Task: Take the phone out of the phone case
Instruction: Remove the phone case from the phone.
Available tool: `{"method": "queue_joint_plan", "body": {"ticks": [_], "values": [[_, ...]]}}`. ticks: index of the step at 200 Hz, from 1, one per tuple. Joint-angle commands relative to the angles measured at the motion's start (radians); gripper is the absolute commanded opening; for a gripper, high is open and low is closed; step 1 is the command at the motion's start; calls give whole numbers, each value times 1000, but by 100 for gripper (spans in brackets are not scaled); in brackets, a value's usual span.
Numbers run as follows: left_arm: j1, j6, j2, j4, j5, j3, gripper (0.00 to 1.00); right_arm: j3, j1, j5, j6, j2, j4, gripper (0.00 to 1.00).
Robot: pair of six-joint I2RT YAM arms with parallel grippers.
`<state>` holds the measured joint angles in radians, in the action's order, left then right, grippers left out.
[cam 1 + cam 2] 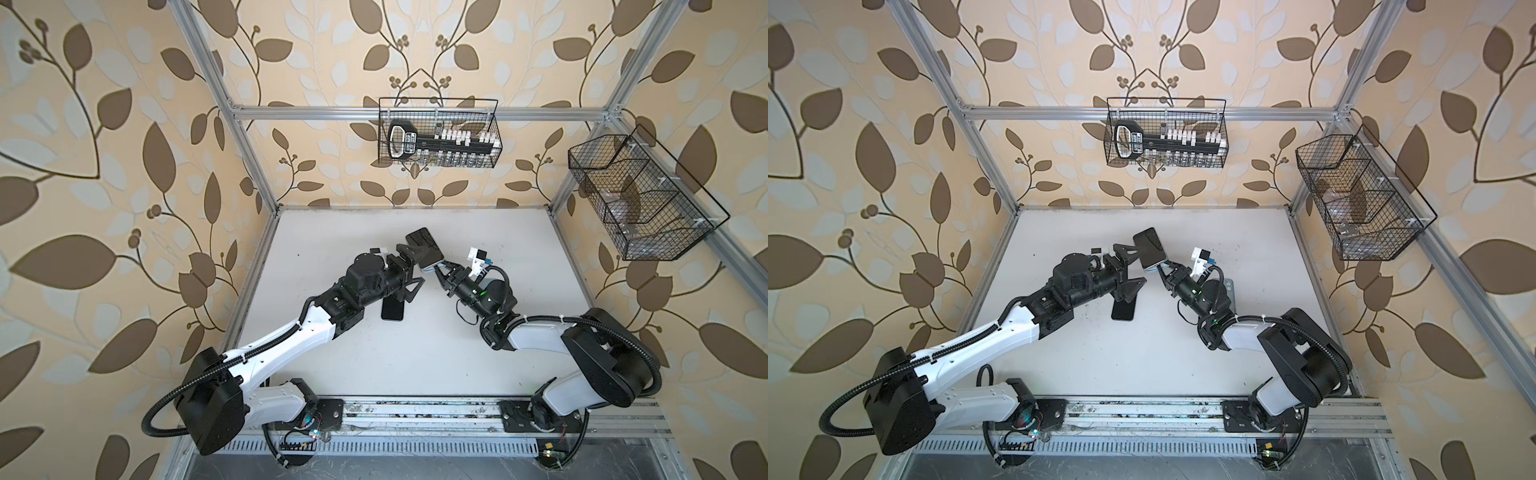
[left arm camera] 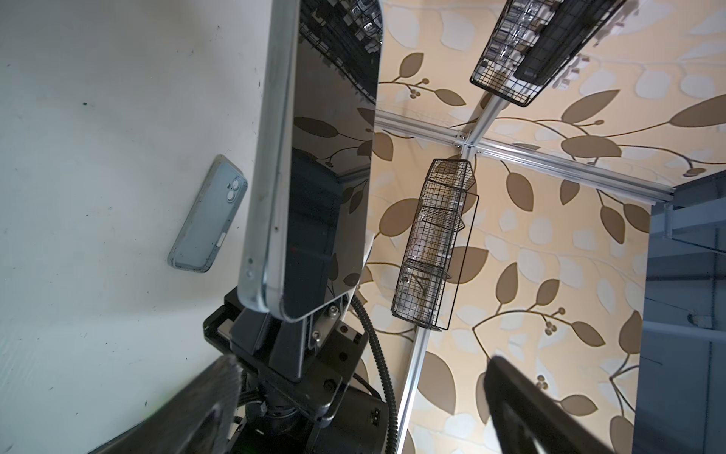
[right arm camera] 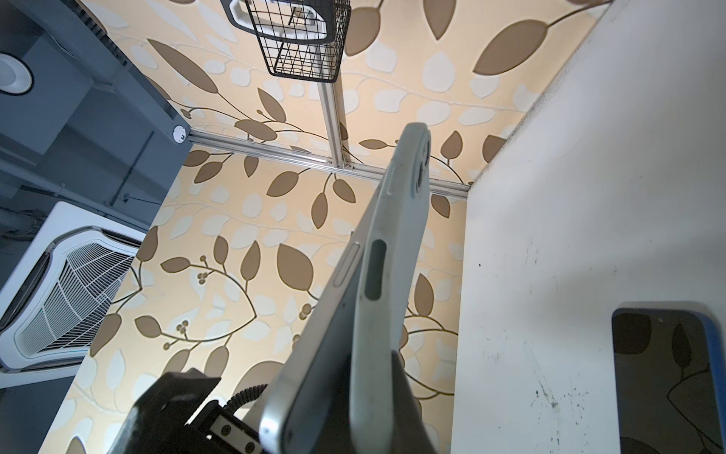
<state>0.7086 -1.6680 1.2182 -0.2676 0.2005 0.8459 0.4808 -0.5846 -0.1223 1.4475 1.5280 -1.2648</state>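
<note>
The phone [image 1: 424,248], black-screened with a silver edge, hangs tilted above the surface [image 1: 415,357], screen up. Its pale case [image 3: 395,236] is partly peeled off along one side, cupping the back.

Arms: two. Grippers: two, left gripper [image 1: 417,266] and right gripper [image 1: 439,269].
Phones: two. Held phone [image 1: 424,248] aloft; dark phone [image 1: 392,309] face up on table [image 1: 415,365].
Cases told for sure: two, pale case [image 3: 389,275] on held phone, empty pale case on table.
Wire baskets: two. Back basket [image 1: 440,162], side basket [image 1: 648,245].
Table: one.
</note>
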Motion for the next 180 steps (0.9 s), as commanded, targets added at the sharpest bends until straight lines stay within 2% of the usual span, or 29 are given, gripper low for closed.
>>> {"method": "queue_joint_plan", "body": {"ticks": [1, 117, 180], "values": [[8, -12, 9, -66, -13, 12, 99, 31, -8, 15, -1, -16, -100, 0], [9, -55, 95, -188, 14, 48, 99, 32, -15, 10, -4, 5, -119, 0], [9, -28, 74, -151, 1, 71, 99, 25, -20, 18, -24, 16, -123, 0]]}}
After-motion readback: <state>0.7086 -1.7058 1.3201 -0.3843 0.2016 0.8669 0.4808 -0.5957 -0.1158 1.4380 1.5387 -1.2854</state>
